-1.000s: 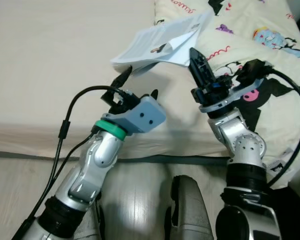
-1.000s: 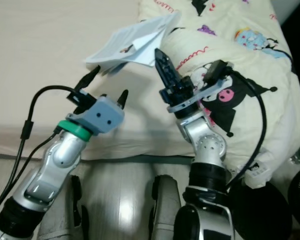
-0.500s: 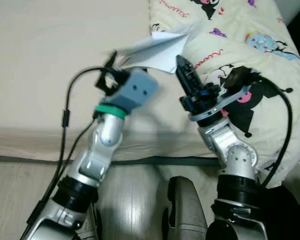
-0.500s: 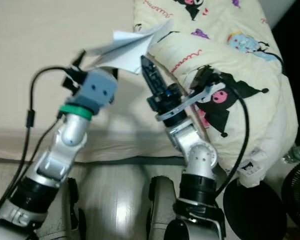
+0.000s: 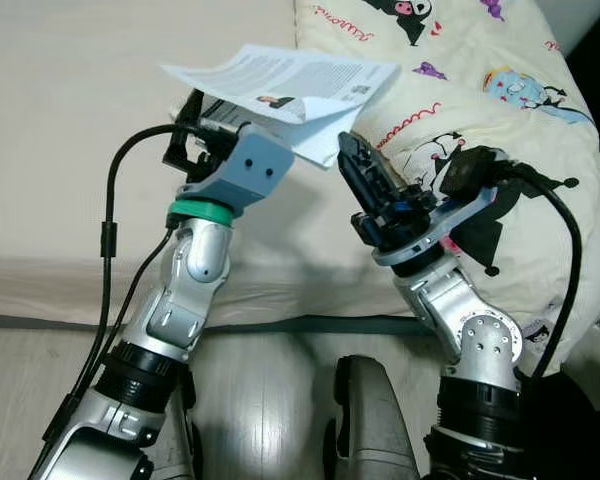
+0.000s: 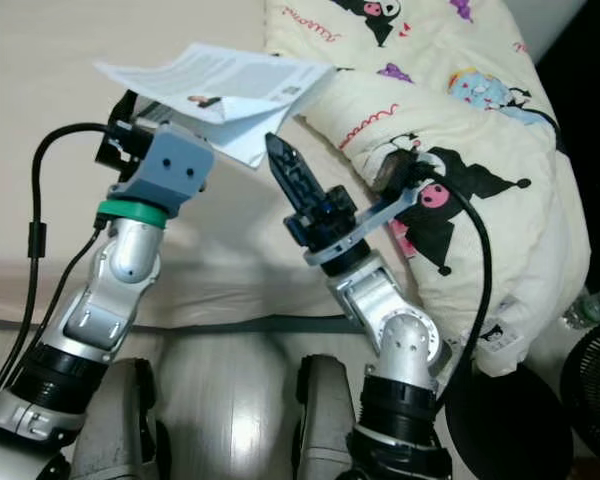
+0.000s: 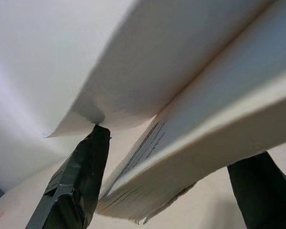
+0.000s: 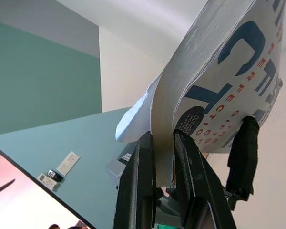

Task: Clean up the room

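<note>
- Left eye view — the booklet is hanging open above the bed, lifted clear of the sheet, with the cartoon-print quilt bunched just beside it on the robot's right.
- The left gripper is reaching up under the booklet's lower edge; in the left wrist view its fingers are standing apart with the fanned pages between them, one fingertip touching a page — whether they are pinching the paper I cannot tell.
- The right gripper is pointing up at the booklet's other corner, and the right wrist view is showing its two fingers closed to a narrow gap with the printed cover clamped between them.
- Judged from this, the step in hand is working the open left gripper at the booklet's loose pages while the right gripper holds it in place over the bed — and doing it well is calling for both arms to be working together, so the thin pages are not tearing between them.
- Keeping the spine level should be stopping loose pages from sagging and slipping out.
- The dangling cables are looping near the bed edge, a possible snag.
</note>
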### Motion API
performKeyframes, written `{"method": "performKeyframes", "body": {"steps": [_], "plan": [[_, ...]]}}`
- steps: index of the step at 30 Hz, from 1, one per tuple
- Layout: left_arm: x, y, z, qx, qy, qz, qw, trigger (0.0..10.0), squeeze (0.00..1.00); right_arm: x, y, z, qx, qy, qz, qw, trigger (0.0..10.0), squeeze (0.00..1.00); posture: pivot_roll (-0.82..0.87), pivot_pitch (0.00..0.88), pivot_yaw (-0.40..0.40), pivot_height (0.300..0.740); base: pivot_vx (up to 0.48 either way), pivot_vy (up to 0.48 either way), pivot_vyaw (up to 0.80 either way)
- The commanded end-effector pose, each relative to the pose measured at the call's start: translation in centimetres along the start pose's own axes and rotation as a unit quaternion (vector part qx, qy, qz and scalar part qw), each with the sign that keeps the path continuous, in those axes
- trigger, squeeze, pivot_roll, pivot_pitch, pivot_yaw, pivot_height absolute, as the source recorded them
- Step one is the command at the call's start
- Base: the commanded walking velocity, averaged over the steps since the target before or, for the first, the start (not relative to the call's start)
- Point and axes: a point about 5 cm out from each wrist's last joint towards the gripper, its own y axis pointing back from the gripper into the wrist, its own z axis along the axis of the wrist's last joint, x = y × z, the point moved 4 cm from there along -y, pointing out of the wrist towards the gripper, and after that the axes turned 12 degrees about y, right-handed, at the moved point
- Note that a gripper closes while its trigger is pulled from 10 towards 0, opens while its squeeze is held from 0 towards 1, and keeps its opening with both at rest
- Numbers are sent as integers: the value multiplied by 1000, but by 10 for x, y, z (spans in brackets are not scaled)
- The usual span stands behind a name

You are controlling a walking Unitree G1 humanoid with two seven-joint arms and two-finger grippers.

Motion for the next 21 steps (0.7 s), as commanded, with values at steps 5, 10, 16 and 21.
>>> {"method": "performKeyframes", "body": {"steps": [5, 10, 16, 21], "plan": [[-4, 16, 5, -28, -14, -14, 999, 7451, 0, -11, -2, 13, -21, 19, -42, 999, 0, 0, -32, 119, -34, 567, 0, 0, 0], [-11, 18, 16, -53, -8, -26, 998, 0, 0, -17, -6, 7, -10, 12, -57, 998, 0, 0, -20, 115, -40, 567, 0, 0, 0], [-21, 22, 25, -76, -4, -44, 996, 0, 0, -23, -12, 1, 3, 0, -74, 997, 0, 0, -19, 113, -39, 567, 0, 0, 0], [-27, 21, 29, -87, -1, -51, 995, 0, 0, -20, -18, -19, 41, -20, -68, 997, 0, 0, -20, 113, -41, 567, 0, 0, 0]]}}
